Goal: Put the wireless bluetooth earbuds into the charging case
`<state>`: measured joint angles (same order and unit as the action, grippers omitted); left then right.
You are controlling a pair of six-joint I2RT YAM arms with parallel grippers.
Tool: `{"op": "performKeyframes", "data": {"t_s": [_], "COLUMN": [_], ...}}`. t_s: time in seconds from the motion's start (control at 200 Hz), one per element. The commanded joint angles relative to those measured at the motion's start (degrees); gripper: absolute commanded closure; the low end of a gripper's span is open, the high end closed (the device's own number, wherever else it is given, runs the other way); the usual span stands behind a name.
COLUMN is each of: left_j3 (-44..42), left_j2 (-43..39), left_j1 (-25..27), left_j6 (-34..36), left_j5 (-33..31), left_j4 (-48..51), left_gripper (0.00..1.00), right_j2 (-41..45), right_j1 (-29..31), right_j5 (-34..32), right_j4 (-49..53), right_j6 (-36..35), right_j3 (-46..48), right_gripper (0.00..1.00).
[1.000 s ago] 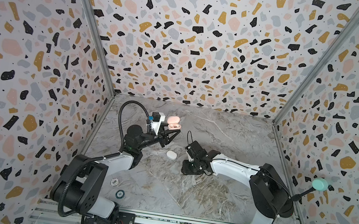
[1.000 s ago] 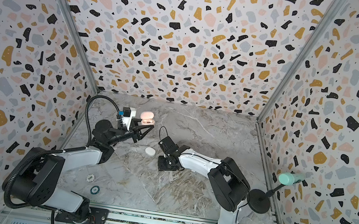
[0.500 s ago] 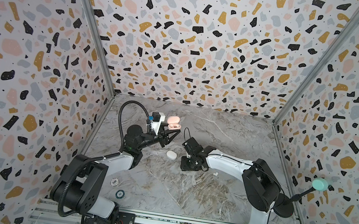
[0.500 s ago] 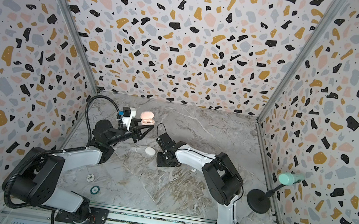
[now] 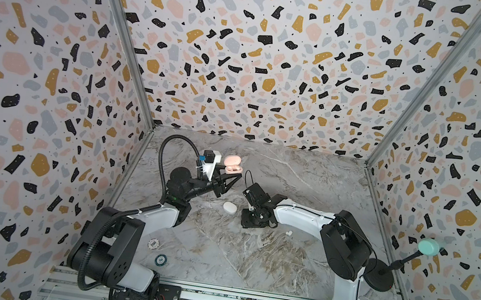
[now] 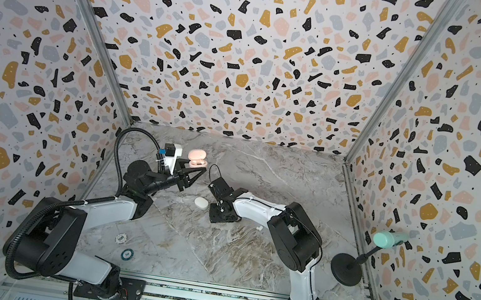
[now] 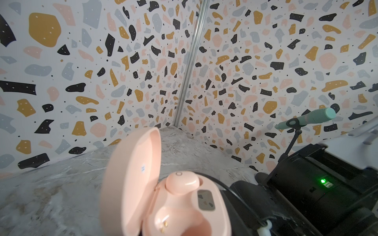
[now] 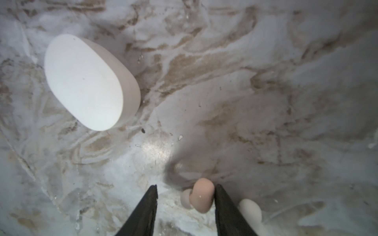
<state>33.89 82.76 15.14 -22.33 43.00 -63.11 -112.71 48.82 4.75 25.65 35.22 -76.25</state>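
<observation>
My left gripper [image 5: 232, 180] is shut on the pink charging case [image 5: 231, 164], held above the table with its lid open. In the left wrist view one pink earbud [image 7: 181, 182] sits in the case [image 7: 204, 222] and the socket beside it is empty. My right gripper [image 8: 186, 187] points down at the table, open. A pink earbud [image 8: 202, 194] lies between its fingers, touching one finger and well apart from the other. A white earbud [image 8: 250, 210] lies just outside the jaws. In both top views a white earbud [image 5: 287, 232] [image 6: 259, 227] lies by the right arm.
A shut white case [image 5: 229, 207] [image 6: 201, 202] [image 8: 88, 81] lies on the marble table between the two grippers. Two poker chips [image 5: 153, 244] [image 5: 160, 259] lie near the left arm's base. A mint microphone [image 5: 428, 246] on a black stand is at the right wall.
The right arm has shifted a little to the left, bringing its gripper down near the white case. The left arm and the pink case have not moved.
</observation>
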Motion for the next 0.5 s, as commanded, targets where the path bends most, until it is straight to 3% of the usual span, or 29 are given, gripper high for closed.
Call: {"op": "performKeyframes", "data": {"t_s": [0.0,0.496], "left_j3": [0.5,0.4], "left_j2": [-0.6,-0.5], "left_j1": [-0.2,-0.3], "left_j6": [-0.3,-0.5], "left_j5": [0.8,0.7], "left_j4": [-3.7,-3.8], "left_gripper": [0.57,0.57], "right_j2": [0.8,4.5], "right_j1": [0.2,3.1], "right_j5": [1.3,6.5], "right_j4": [-0.7,-4.9], "right_j6": [-1.3,-2.1], "right_j3": [-1.2,-0.4], "right_gripper": [0.53,0.53]}}
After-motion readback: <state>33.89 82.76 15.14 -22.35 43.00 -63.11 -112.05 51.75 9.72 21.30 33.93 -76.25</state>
